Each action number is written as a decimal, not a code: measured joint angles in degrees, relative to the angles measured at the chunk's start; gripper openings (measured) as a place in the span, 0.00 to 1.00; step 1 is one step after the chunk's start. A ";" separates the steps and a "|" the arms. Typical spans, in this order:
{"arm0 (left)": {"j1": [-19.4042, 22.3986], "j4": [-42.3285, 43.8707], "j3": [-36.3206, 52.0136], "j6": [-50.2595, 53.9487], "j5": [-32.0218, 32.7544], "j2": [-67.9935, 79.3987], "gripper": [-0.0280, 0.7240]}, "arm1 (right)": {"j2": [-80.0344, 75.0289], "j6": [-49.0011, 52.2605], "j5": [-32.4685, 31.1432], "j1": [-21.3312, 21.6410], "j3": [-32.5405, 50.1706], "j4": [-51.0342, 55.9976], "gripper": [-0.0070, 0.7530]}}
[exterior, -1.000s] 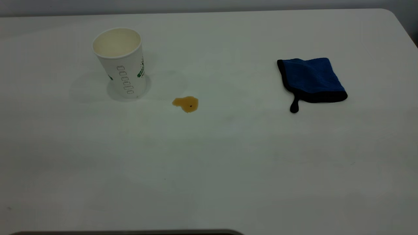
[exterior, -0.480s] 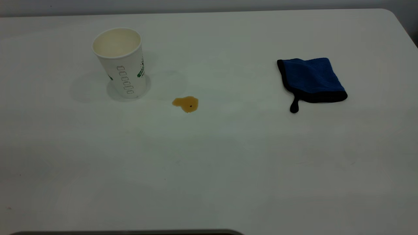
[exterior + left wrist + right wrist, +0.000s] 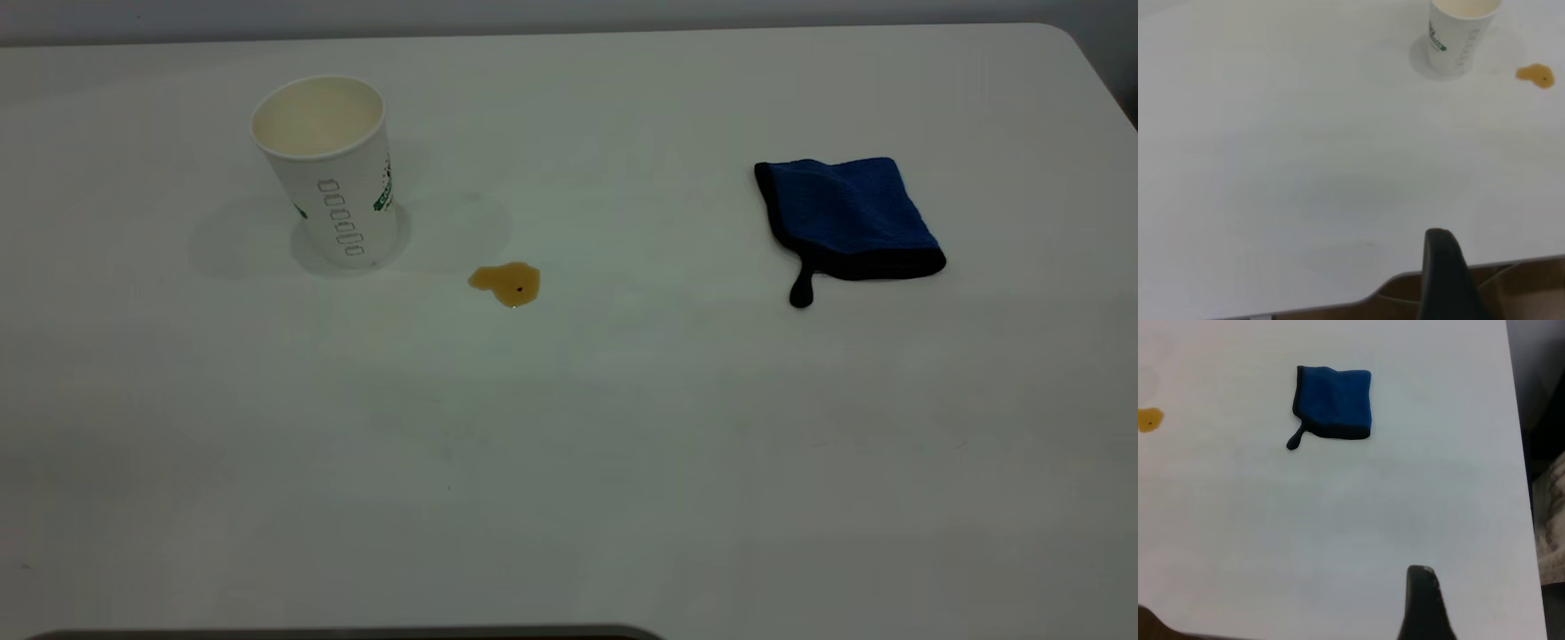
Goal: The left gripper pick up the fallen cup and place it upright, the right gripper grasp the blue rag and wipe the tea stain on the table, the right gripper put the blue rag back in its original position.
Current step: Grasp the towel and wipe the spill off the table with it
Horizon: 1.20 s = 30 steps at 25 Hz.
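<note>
Cup (image 3: 325,169) standing upright on the table (image 3: 569,444), mouth up, cream inside showing; green lettering and the row of small grey rectangles face the exterior camera. Tea stain (image 3: 505,283) lies near the cup's base on the side toward the rag, apart from it, a dark speck in its middle. Blue rag (image 3: 845,217) flat on the table's right part, well apart from the stain, black strap trailing off one corner. Neither arm shows in the exterior view. Left wrist view: one dark finger (image 3: 1446,277) of the left gripper over the table edge, well away from the cup (image 3: 1459,32) and stain (image 3: 1536,74); holds nothing seen, opening cannot be told. Right wrist view: one dark finger (image 3: 1423,605) of the right gripper, well short of the rag (image 3: 1333,402); opening likewise cannot be told.
</note>
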<state>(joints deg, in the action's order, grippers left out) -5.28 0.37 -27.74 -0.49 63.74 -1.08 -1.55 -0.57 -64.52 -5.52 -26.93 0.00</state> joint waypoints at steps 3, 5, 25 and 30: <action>0.32 0.00 0.00 0.00 0.00 0.00 0.66 | 0.00 0.00 0.00 0.00 0.00 0.00 0.73; 0.36 0.00 0.00 0.00 0.00 0.00 0.66 | 0.00 0.00 0.00 0.00 0.00 0.00 0.73; 0.36 0.00 0.00 0.11 0.00 0.00 0.66 | -17.07 -0.90 7.86 0.00 -1.04 5.07 0.82; 0.36 0.00 0.00 0.11 0.03 0.00 0.66 | -35.88 -4.28 22.85 0.00 -1.29 7.64 0.86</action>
<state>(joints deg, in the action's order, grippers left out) -4.93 0.37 -27.74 -0.37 63.77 -1.08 -37.43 -4.84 -41.67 -5.52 -28.23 7.64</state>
